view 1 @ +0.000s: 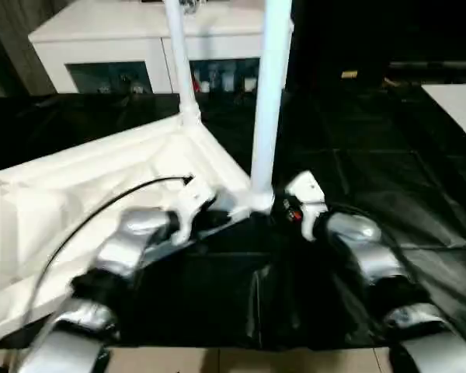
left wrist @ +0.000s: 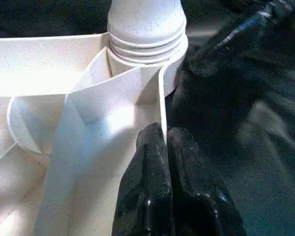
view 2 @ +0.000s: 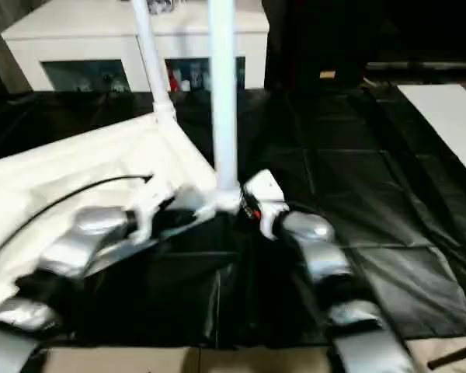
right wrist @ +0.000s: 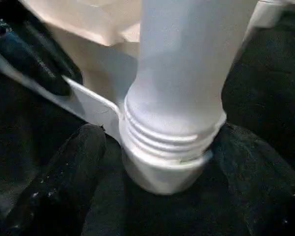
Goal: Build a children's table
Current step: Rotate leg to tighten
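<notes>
The children's table top [view 1: 85,186] lies upside down on black sheeting, ribbed underside up. Two white legs stand upright in its corner sockets: a far one [view 1: 179,54] and a near one [view 1: 268,93]. My left gripper [left wrist: 164,135] is shut on the top's thin rim wall just beside the near socket, also seen from above [view 1: 210,203]. My right gripper [right wrist: 167,147] is open at the near leg's threaded base [right wrist: 172,142], one black finger [right wrist: 64,182] on each side of the socket. From above, that gripper [view 1: 278,206] sits right of the leg.
A white cabinet with glass doors [view 1: 124,39] stands behind the table. A white panel [view 1: 458,105] lies at the far right on the black sheeting [view 1: 373,179]. A black cable [view 1: 101,206] arcs over my left forearm.
</notes>
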